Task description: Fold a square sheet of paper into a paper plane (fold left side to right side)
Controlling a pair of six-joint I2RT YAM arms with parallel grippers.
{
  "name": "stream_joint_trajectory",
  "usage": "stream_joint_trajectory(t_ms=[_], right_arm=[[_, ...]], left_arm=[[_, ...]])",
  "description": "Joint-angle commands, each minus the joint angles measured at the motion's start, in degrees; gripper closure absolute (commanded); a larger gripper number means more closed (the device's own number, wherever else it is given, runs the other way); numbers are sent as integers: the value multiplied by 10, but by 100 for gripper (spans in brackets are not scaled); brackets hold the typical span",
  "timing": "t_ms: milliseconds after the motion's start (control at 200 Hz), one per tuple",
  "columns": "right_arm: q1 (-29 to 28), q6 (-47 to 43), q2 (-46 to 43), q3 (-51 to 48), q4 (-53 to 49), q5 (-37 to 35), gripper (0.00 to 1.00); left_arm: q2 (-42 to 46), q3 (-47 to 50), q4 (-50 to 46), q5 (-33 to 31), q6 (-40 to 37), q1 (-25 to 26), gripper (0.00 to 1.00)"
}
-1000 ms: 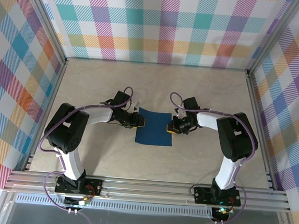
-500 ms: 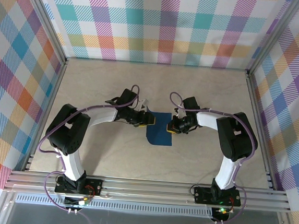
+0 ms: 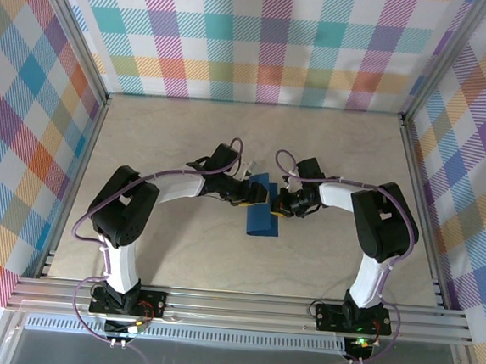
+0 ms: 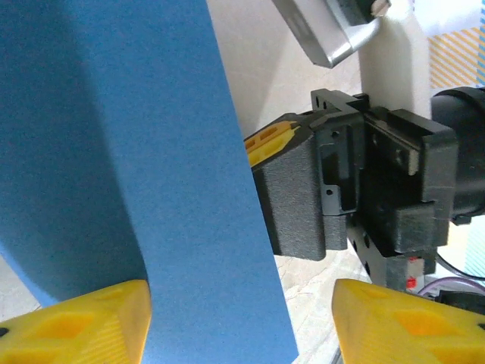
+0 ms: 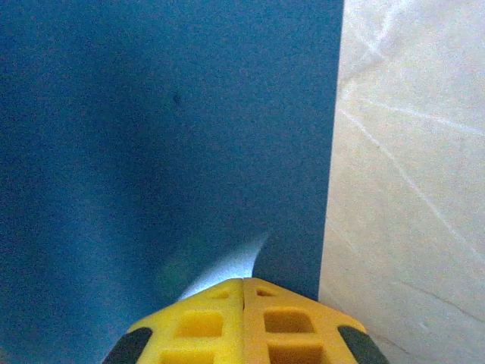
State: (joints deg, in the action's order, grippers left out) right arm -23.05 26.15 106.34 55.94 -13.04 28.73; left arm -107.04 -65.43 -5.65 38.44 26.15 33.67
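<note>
As left jaws gape, shut right touches paper (image 3: 261,224).

Beige marbled tabletop (image 3: 177,253), matte, faint pale scratches. Pastel plaid fabric walls on three sides: far wall (image 3: 264,39), left wall (image 3: 16,145), right wall (image 3: 481,186). Silver aluminium frame posts (image 3: 83,42) rise at far corners. Silver aluminium rails (image 3: 240,308) span near edge, with grey perforated strip (image 3: 238,338) nearer still. Light even, shadows soft.

Matt, finely grained dark-blue square sheet of paper (image 4: 114,152). Beside the sheet, pale stone-patterned worktop (image 5: 409,189): smooth, faintly scratched. Over the sheet, yellow fingertips (image 5: 204,322) of the right hand (image 5: 242,282): matt moulded plastic.
</note>
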Motion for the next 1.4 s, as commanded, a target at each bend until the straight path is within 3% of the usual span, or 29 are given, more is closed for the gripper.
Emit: stream_joint_trajectory(t_ms=[0,285,525,1080,1395], right_arm=[[-6,2,14,-17,-7,-15,95],[-6,5,9,-18,0,-11,95],[-6,8,3,-16,4,-8,95],[-4,13,-40,0,2,-6,93],[33,-5,-96,-17,-34,-27,81]], left_arm=[[-6,-11,0,0,-1,5,41],[-13,-8,-16,-24,-7,6,67],[-12,-8,-28,-42,-12,6,77],[-4,0,-40,-56,-21,6,81],[-2,2,-38,-56,-21,6,81]])
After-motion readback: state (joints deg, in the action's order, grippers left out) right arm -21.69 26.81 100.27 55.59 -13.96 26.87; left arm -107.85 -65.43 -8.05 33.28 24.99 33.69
